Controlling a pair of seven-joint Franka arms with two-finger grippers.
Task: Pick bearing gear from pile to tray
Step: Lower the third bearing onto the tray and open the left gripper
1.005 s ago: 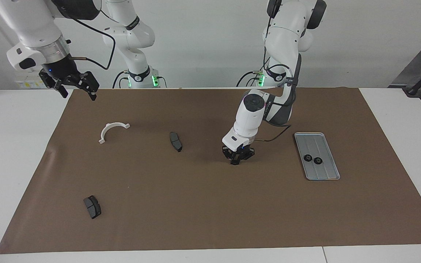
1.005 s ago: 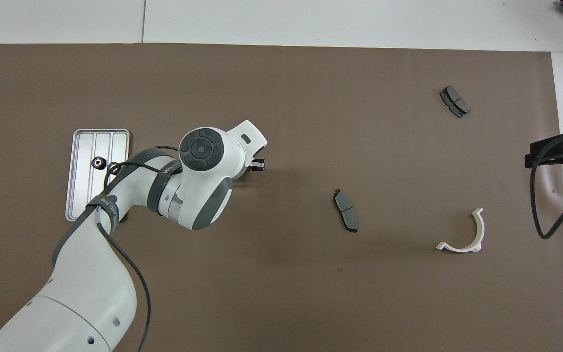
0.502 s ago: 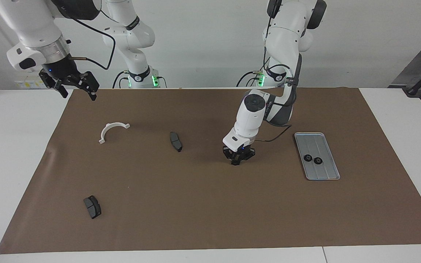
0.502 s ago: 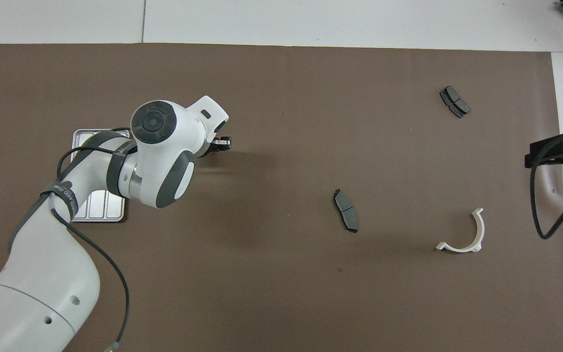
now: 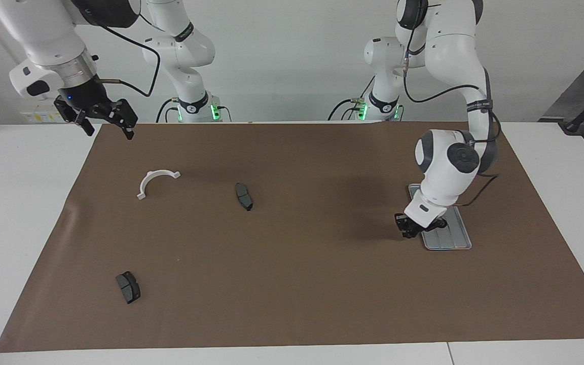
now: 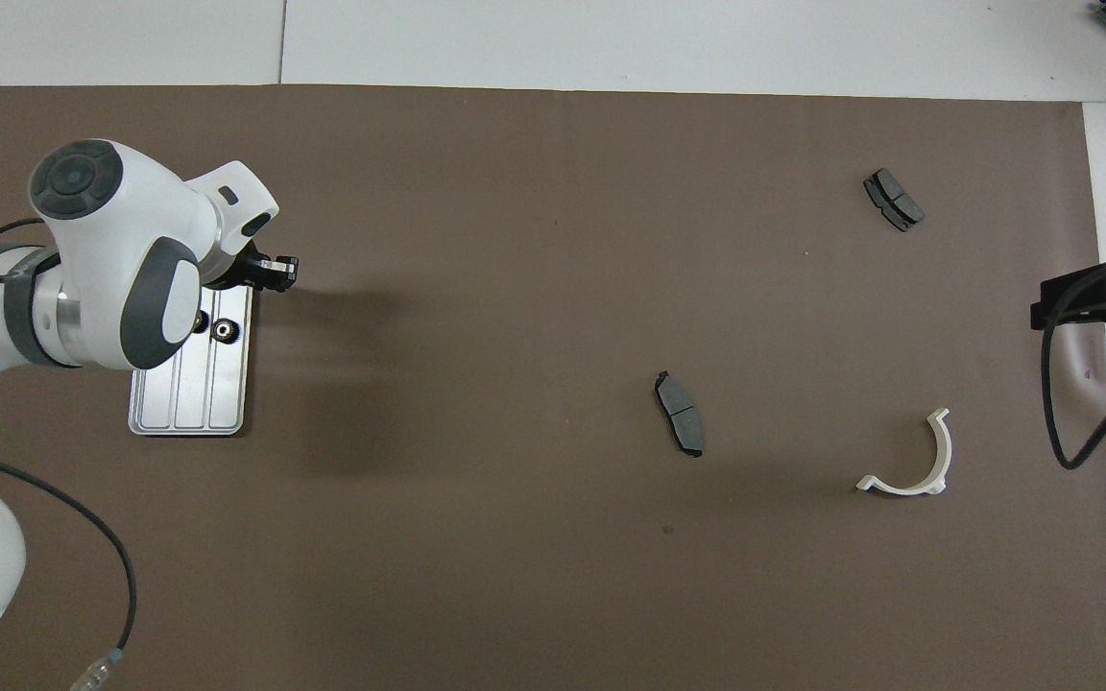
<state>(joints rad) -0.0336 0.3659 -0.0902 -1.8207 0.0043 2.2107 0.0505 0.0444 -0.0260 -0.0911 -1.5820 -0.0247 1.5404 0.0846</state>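
Observation:
The silver ribbed tray point(image 5: 450, 241) point(image 6: 186, 403) lies on the brown mat toward the left arm's end. One black gear point(image 6: 223, 331) shows in it, and a second is mostly hidden under the left arm. My left gripper point(image 5: 410, 226) point(image 6: 273, 272) hangs low over the mat, just beside the tray's edge, on the side toward the right arm's end. It looks shut on a small dark gear. My right gripper point(image 5: 105, 121) waits open, raised over the mat's edge at the right arm's end.
A white half-ring bracket point(image 5: 155, 180) point(image 6: 918, 465) and a dark brake pad point(image 5: 244, 196) point(image 6: 680, 413) lie on the mat. A second brake pad point(image 5: 128, 287) point(image 6: 894, 200) lies farther from the robots. The mat point(image 5: 292, 284) covers most of the white table.
My left arm has swung from the middle of the mat toward the left arm's end, bringing its gripper to the tray's edge. The right arm has not moved.

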